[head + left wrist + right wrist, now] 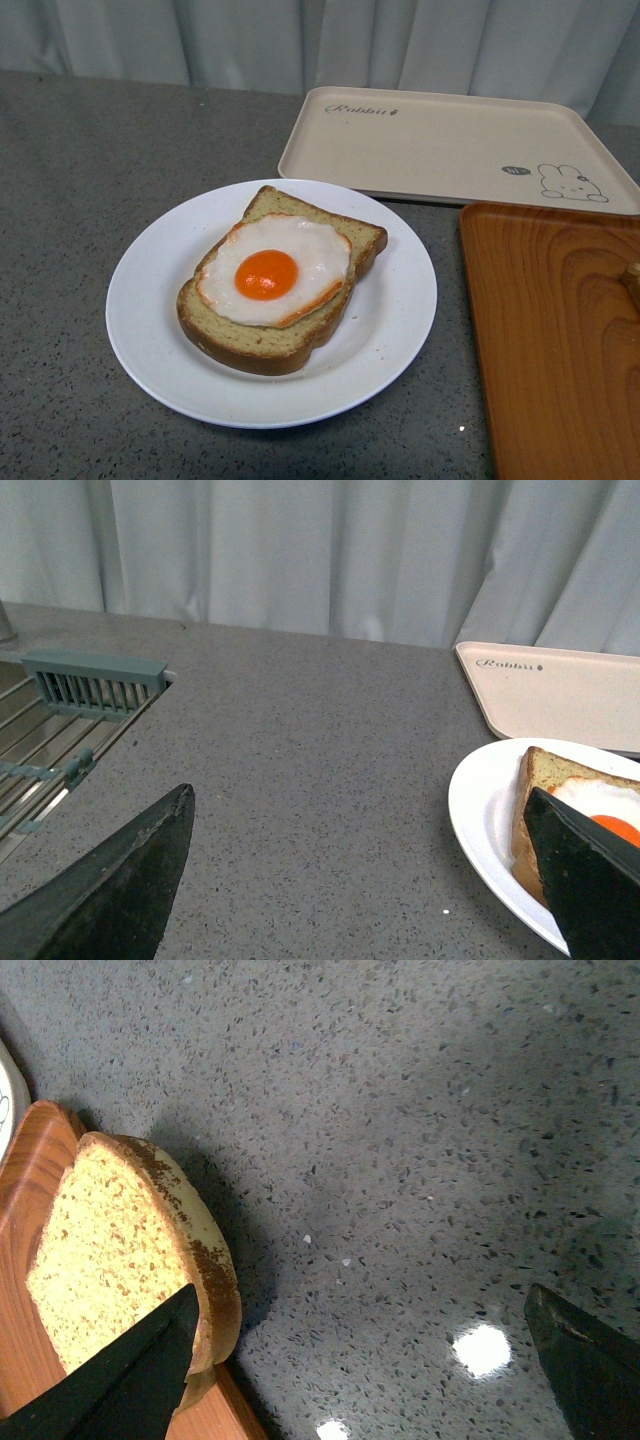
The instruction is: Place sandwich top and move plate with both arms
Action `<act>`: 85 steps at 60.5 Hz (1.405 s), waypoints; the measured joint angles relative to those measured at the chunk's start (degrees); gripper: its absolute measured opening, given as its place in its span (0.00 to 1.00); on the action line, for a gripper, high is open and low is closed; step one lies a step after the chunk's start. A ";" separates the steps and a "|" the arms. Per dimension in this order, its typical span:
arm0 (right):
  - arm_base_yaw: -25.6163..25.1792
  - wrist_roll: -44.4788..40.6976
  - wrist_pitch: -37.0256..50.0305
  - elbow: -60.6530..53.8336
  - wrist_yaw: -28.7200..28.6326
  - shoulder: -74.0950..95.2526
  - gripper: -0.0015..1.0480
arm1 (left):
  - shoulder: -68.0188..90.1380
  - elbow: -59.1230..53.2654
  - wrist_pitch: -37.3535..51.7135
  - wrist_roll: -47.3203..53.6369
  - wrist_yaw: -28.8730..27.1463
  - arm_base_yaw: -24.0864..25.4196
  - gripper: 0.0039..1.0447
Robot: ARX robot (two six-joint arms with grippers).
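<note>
Between my two arms, on the grey speckled stone counter [70,200], sits the plate [150,330]: round, white, shallow and glossy. On it lies a thick slice of brown bread [260,345] with a darker crust. The slice carries a fried egg [310,255], smooth white around a round orange yolk. Behind the plate is a beige tray [450,140], rectangular with rounded corners and a small rabbit drawing. To the right is a wooden tray [550,350] with bold reddish grain.

My left claw [358,795] hangs above bare counter, its two dark, matte, wedge-shaped fingers [130,880] spread wide with nothing between them. The plate's rim shows beside one finger.

My right claw [360,1290] is also spread wide and empty. The sandwich top [110,1250] lies flat at the wooden tray's corner, with a tan, porous, speckled face. Its dark brown crust reaches the tray's edge. One of my right fingers overlaps it in view, and I cannot tell whether they touch.
</note>
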 joint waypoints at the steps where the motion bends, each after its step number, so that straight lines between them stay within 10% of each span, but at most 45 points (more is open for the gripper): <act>1: 0.44 0.26 0.28 0.00 0.11 0.11 0.91 | 0.00 0.00 0.00 0.00 0.00 0.00 0.94; 85: 15.56 11.28 9.46 1.99 5.07 7.02 0.91 | 0.00 0.00 0.00 0.00 0.00 0.00 0.94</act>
